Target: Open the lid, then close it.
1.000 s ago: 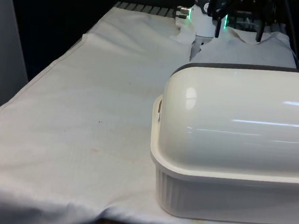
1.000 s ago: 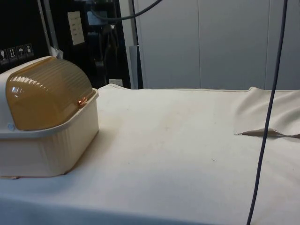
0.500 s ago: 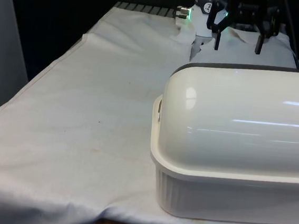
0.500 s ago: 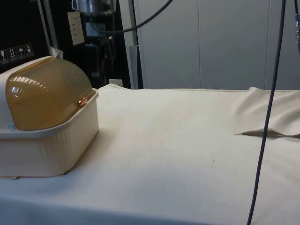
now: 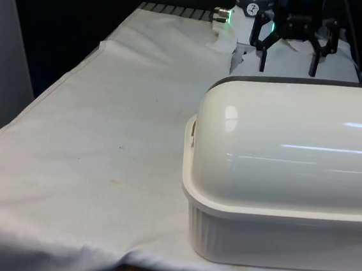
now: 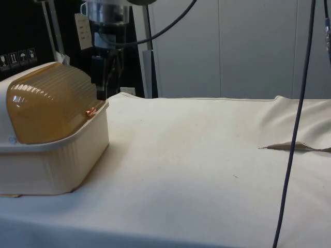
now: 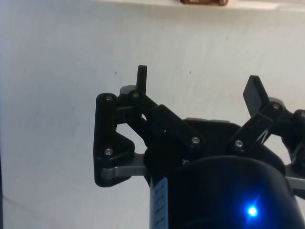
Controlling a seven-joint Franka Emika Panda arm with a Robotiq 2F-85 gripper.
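Sitting shut on the cloth [image 6: 207, 155], cream bread box [image 5: 285, 184], amber lid [image 6: 51, 103] down, gripper [image 5: 288, 64] behind, jaws apart.

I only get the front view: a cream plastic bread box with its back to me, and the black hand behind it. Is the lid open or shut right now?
Observer: Shut. The side view shows the amber ribbed roll-top lid fully down on the cream base.
Operator: Where is its handle?
Observer: A small copper-coloured handle sits at the lid's lower edge.
Operator: Is the hand on it?
Observer: No. In the wrist view the hand is over bare white cloth, with the handle ahead of its fingertips and apart from them.
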